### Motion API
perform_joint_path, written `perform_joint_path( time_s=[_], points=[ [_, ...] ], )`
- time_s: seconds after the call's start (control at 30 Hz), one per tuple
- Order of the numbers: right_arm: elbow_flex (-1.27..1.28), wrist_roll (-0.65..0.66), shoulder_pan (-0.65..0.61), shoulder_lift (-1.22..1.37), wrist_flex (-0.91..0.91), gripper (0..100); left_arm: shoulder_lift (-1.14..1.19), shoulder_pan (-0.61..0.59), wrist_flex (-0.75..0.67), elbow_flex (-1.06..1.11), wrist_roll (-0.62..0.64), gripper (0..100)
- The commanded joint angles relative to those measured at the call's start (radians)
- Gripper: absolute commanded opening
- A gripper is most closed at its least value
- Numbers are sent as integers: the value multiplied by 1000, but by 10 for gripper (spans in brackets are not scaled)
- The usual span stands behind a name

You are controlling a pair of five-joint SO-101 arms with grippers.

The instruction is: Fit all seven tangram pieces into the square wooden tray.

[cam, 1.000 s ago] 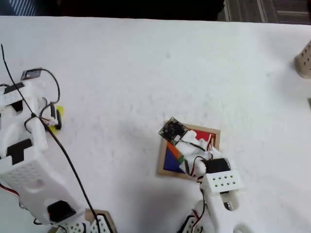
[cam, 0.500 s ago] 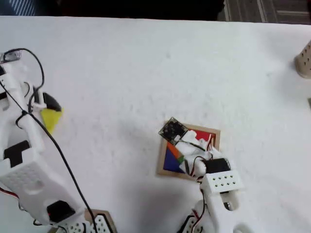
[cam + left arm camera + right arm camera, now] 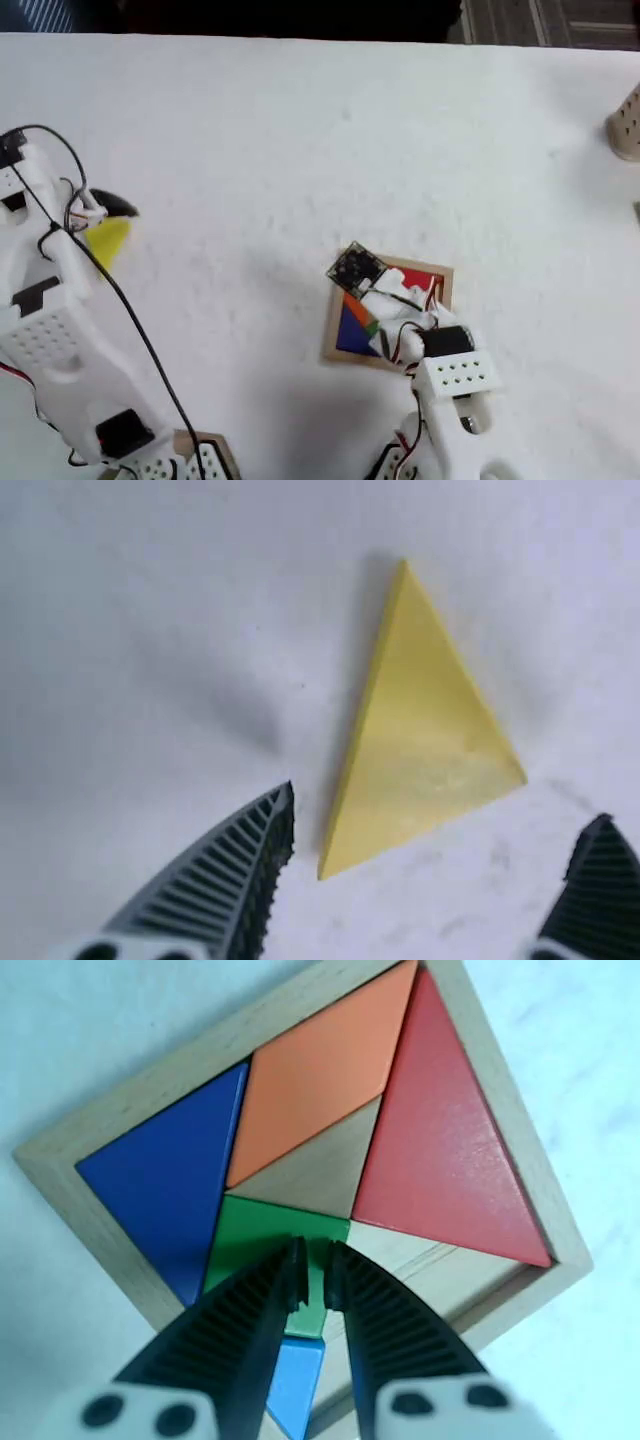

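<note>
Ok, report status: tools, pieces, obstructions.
Left tool open over yellow triangle, flat on table. Right tool shut, tips at green piece in tray. One gap left in tray. Right tool blocking the tray.

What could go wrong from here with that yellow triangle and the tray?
The yellow triangle lies flat on the table under the open left gripper; being flat, it may slip from a pinch. The right gripper hangs over the tray, beside its bare gap, and might block the placing.
</note>
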Motion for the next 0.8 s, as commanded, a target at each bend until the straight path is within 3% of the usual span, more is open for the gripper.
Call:
perform_joint_path(
  time_s=[0.0, 0.23, 0.47, 0.77],
  points=[
    [0, 12, 4, -8, 10, 45, 24, 25, -8, -75, 14, 387],
    [0, 12, 4, -8, 10, 45, 147, 25, 23, -222, 8, 369],
    [0, 12, 4, -8, 10, 45, 254, 61, 173, -405, -169, 365],
    [0, 12, 5, -8, 10, 45, 325, 76, 256, -582, -167, 365]
  ],
)
